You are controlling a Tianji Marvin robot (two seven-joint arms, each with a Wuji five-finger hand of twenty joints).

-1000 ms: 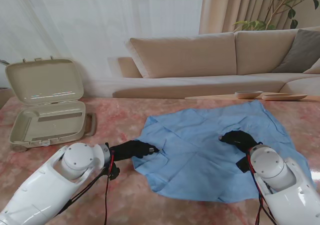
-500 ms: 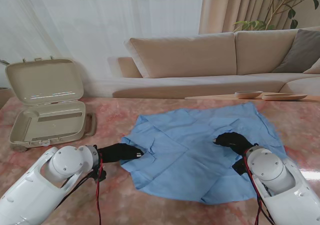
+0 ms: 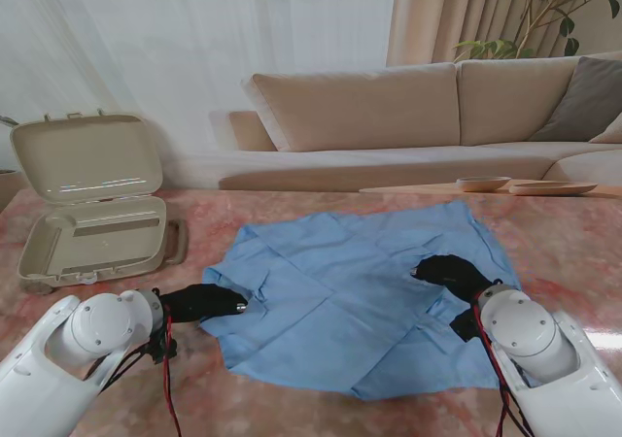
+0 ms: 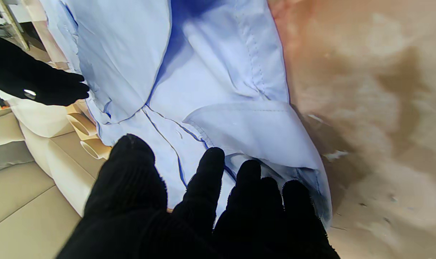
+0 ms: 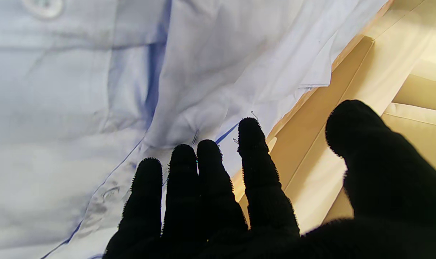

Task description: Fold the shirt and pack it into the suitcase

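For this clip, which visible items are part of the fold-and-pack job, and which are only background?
Part of the job:
- blue shirt, spread on the table
- open beige suitcase, far left
- left robot hand and right robot hand, both on the shirt

Just lying about:
- sofa
- shallow dishes at the table's far edge
- plant

Pretty clearly a home living room: long beige fabric sectional sofa (image 3: 389, 117) along the far side, with a grey throw cushion (image 3: 588, 97) tucked in its right corner. Sheer white curtains (image 3: 194, 49) plus heavier tan drapes (image 3: 423, 15) behind it, and a leafy green houseplant (image 3: 544, 10) poking in at the top right. Up front, a pink-and-cream marbled stone table (image 3: 243, 398) with shallow wooden dishes (image 3: 483, 183) at its far edge, so more lounge than lab or workshop.
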